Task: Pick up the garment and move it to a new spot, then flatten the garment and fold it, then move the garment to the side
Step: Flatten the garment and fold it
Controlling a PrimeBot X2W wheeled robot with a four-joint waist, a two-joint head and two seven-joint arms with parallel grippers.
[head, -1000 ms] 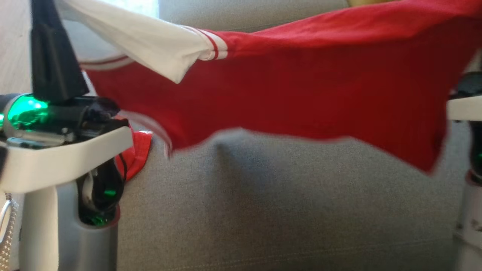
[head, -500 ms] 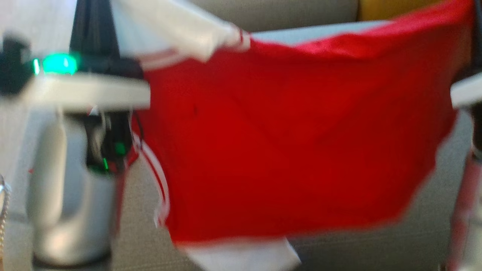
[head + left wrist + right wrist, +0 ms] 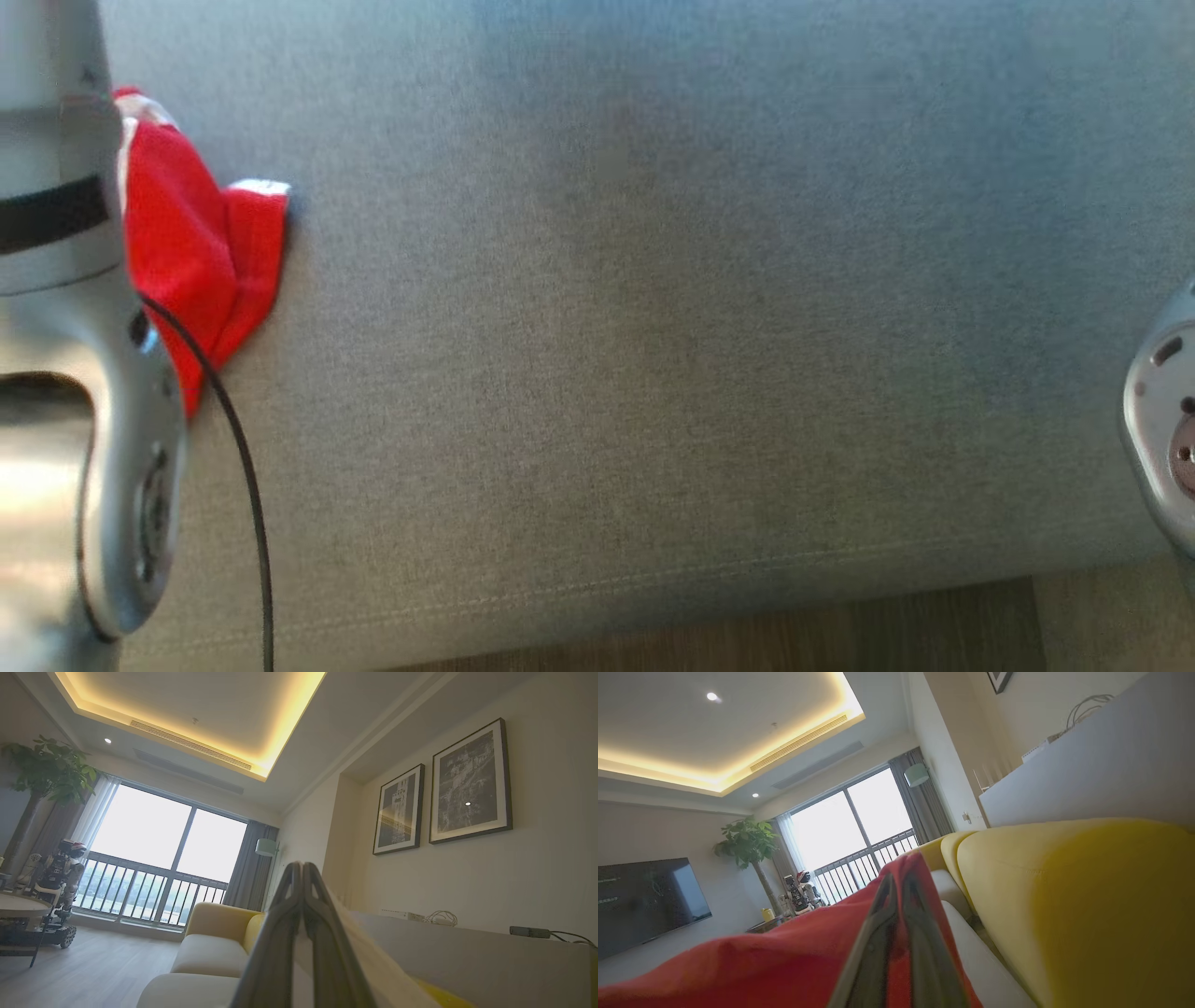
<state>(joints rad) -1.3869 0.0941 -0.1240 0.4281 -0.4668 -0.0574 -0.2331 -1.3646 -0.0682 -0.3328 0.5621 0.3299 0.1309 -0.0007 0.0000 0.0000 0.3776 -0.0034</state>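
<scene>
The garment is a red shirt with white trim. In the head view another garment, red and white, lies on the seat at the far left, behind my pale left forearm point(image 3: 65, 373). In the right wrist view my right gripper point(image 3: 899, 882) is shut on the garment's red cloth point(image 3: 784, 961), which drapes away to the left. In the left wrist view my left gripper point(image 3: 302, 865) is shut, pointing up at the room. A pale strip of the garment point(image 3: 373, 961) sits between the fingers and runs down to the right.
A grey sofa seat point(image 3: 653, 327) spreads below the head camera, with wooden floor point(image 3: 840, 625) along its front edge. A black cable point(image 3: 243, 467) hangs off the left arm. Part of my right arm point(image 3: 1162, 411) shows at the right edge. Yellow cushions point(image 3: 1064, 896) stand close beside the right gripper.
The head camera has tipped down, so the garment stretched between both grippers has left the top of its view. Both grippers stay shut.
</scene>
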